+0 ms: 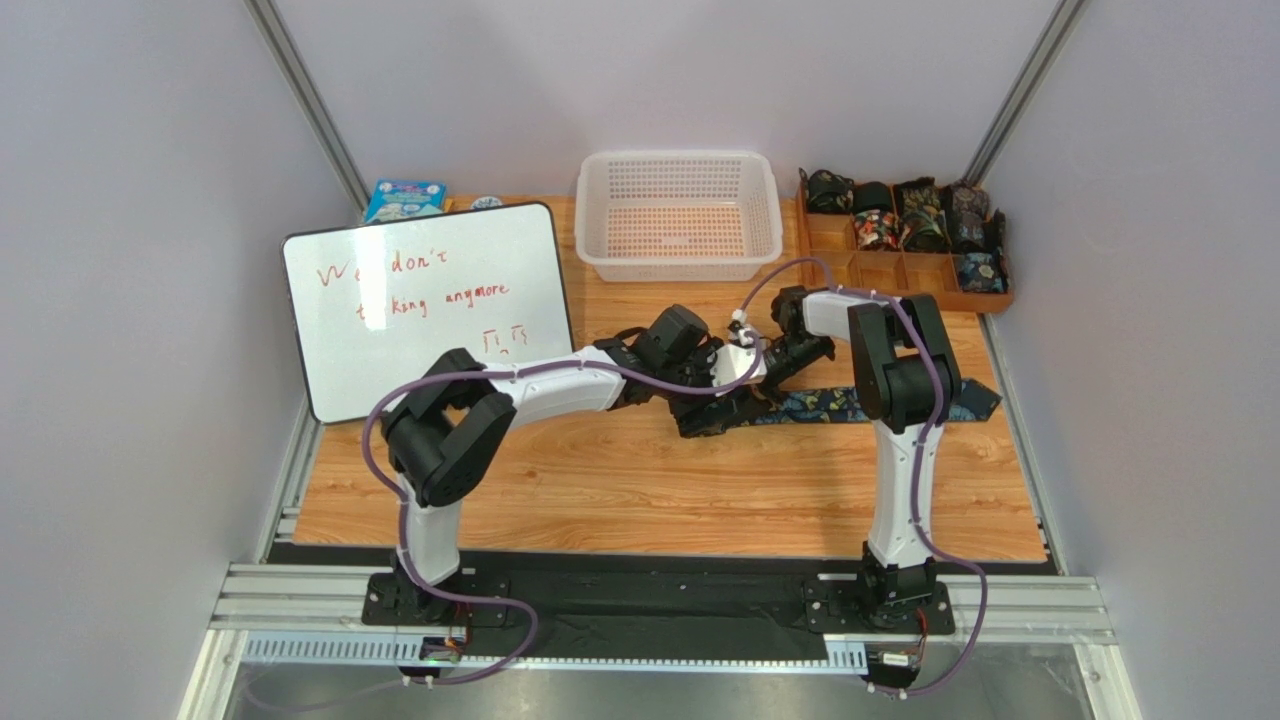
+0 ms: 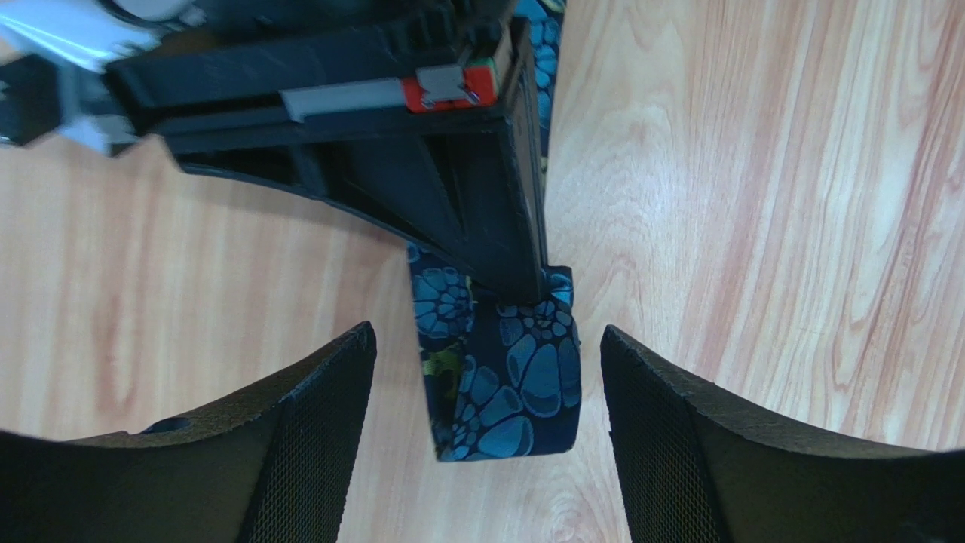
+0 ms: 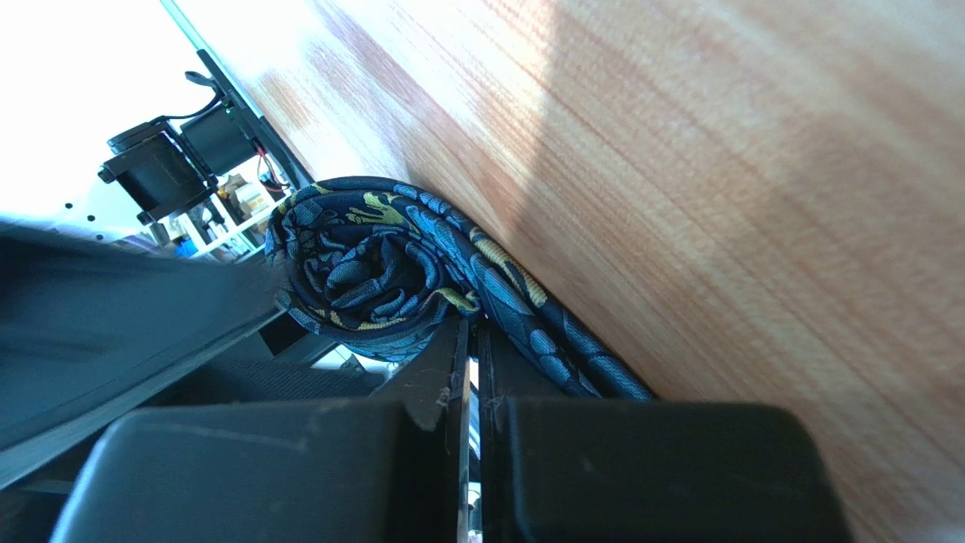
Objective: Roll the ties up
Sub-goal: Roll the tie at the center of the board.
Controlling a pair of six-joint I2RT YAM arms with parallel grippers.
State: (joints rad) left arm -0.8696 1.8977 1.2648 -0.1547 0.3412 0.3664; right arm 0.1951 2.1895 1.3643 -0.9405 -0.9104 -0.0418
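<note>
Tie (image 2: 498,385) partly rolled; closed right fingers (image 3: 680,475) touch it; left fingers (image 2: 306,441) spread.

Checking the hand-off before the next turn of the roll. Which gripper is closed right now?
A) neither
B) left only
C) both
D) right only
D: the right gripper has its fingers pressed together at the rolled end of the tie, while the left gripper has its fingers wide apart, one on either side of that roll.
</note>
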